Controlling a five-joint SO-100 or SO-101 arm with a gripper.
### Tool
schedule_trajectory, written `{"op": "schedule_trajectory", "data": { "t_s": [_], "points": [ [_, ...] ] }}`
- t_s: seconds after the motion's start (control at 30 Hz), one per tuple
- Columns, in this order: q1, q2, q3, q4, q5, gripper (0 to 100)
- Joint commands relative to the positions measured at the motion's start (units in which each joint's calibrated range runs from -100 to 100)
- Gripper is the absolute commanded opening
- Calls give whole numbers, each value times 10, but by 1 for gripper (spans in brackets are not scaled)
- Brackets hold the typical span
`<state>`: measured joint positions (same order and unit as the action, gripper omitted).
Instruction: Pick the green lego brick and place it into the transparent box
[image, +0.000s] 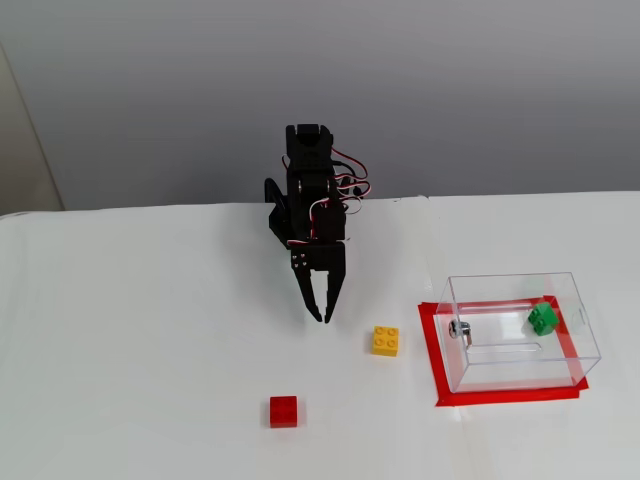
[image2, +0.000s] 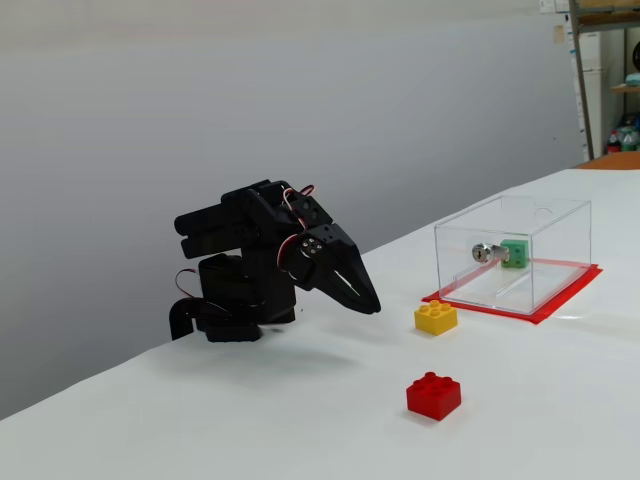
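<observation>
1. White tabletop (image: 130, 350) against a plain grey wall; black arm folded low over its base, well apart from the box.
2. Small bright green plastic lego brick (image: 542, 318) sits inside the clear plastic rectangular box (image: 575, 330), near the far right corner in a fixed view (image2: 515, 253), across the box from the small metal fitting (image: 459, 328). It looks tilted, not flat.
3. Box stands on a red taped rectangle (image: 500, 396).
4. Black two-finger gripper (image: 326, 318) points down at the table, jaws closed to the tips or nearly so, holding nothing.
5. Yellow plastic lego brick (image: 385, 340) and red plastic lego brick (image: 283, 411) lie loose on the table outside the box.
6. Judgement: pick and place are done; arm looks parked, nothing left.
</observation>
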<state>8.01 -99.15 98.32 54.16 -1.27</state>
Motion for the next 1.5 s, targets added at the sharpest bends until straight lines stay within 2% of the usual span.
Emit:
{"op": "schedule_trajectory", "data": {
  "t_s": [0.0, 0.13, 0.23, 1.47],
  "points": [
    [1, -8, -11, 36, 3, 2],
    [0, -8, -45, 150, 3, 2],
    [-11, -8, -56, 190, 3, 2],
    [-10, -6, -56, 189, 3, 2]
  ]
}}
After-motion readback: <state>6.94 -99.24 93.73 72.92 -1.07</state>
